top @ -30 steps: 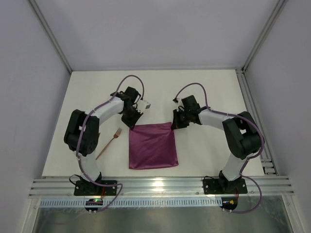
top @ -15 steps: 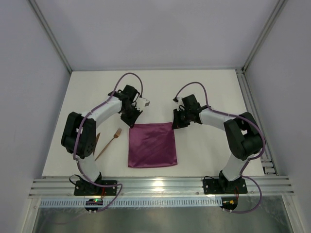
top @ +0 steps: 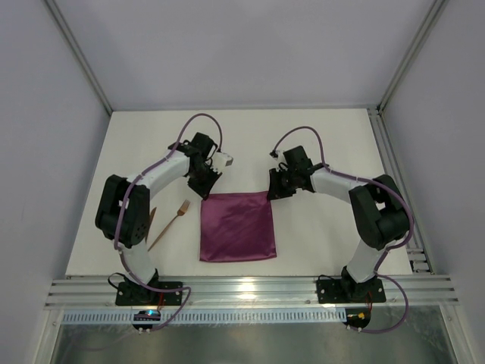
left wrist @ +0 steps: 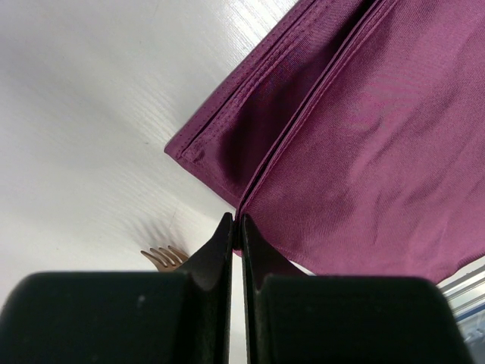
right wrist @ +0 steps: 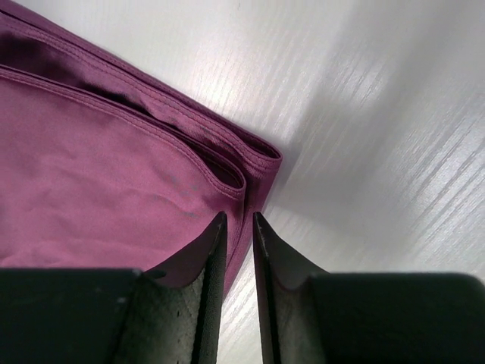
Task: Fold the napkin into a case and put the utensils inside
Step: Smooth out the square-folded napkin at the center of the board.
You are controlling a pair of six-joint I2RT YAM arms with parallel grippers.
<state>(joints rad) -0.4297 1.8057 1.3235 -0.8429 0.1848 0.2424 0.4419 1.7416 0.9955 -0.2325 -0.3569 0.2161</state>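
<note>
Lying flat near the middle of the white table (top: 326,144), the napkin (top: 237,226) is folded into a near-square shape with its layers stacked. Along the far edge the layers part slightly: from both wrist cameras I count two, a lower hemmed layer sticking out a little and an upper one set just back from it, with a shadowed slot between them. How deep that slot runs I cannot tell.

The left gripper (left wrist: 236,221) sits at the far left corner of the cloth. Its two fingers are pressed together, with only a hairline between them, and the tips meet the corner of the upper layer. Whether any cloth is nipped between them I cannot tell. The right gripper (right wrist: 237,220) sits at the far right corner. Its fingers stand a little apart, a narrow gap between them, holding nothing, and the rounded folded corner lies just ahead of the tips.

One fork (top: 173,222) lies on the bare table to the left of the napkin, apart from it and outside the fold. It lies at a slant, with its tines toward the far side. A second slim copper piece (top: 153,215) shows just beside the left arm's elbow, mostly hidden, so I cannot say what it is.

That makes one cloth, two arms and two copper pieces in sight.
</note>
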